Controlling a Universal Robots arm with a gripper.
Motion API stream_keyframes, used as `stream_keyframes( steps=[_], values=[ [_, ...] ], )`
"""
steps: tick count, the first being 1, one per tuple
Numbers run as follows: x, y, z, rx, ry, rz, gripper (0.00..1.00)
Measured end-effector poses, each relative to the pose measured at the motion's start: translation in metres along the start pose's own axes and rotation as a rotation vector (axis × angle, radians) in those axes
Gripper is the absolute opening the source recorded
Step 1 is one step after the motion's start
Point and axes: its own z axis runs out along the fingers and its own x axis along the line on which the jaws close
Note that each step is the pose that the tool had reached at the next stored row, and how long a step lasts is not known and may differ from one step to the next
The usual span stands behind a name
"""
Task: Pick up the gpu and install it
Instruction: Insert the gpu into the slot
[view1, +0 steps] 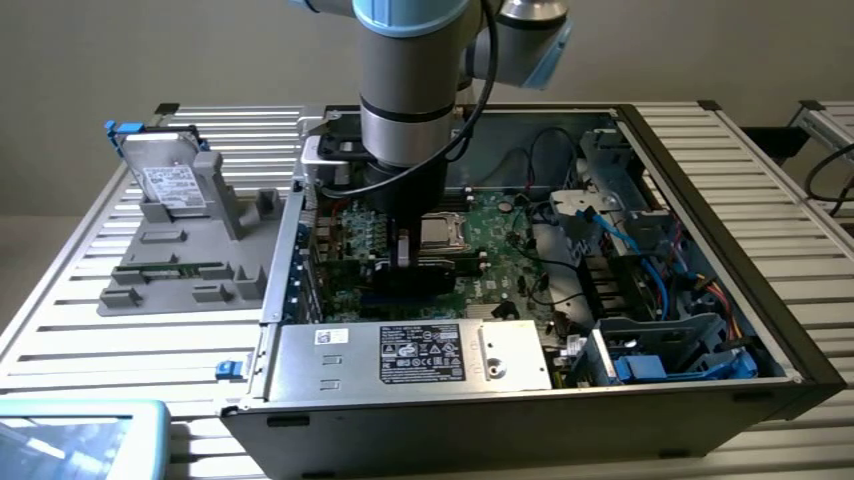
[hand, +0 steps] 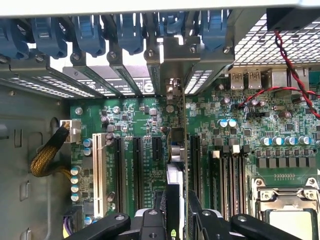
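Standing edge-on over the motherboard (hand: 240, 125) at the exterior view's centre, the gpu (hand: 174, 150) is clamped by the gripper (hand: 178, 200) along its upper edge; it is judged light, stiff and fragile.

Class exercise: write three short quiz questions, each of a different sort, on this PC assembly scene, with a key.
1. What does the gripper hold? A) a screwdriver B) the gpu C) a cloth
2. True or false: the hard drive sits on the grey fixture, outside the computer case.
3. Fill in: the gpu stands edge-on over the green ____.
Key: 1 B. 2 true. 3 motherboard.
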Motion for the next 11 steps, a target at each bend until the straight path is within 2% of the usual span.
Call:
stream_keyframes(
  steps=[11],
  values=[
    [0.0000,0.0002,-0.0001,-0.0026,0.0003,0.000,0.28]
  ],
)
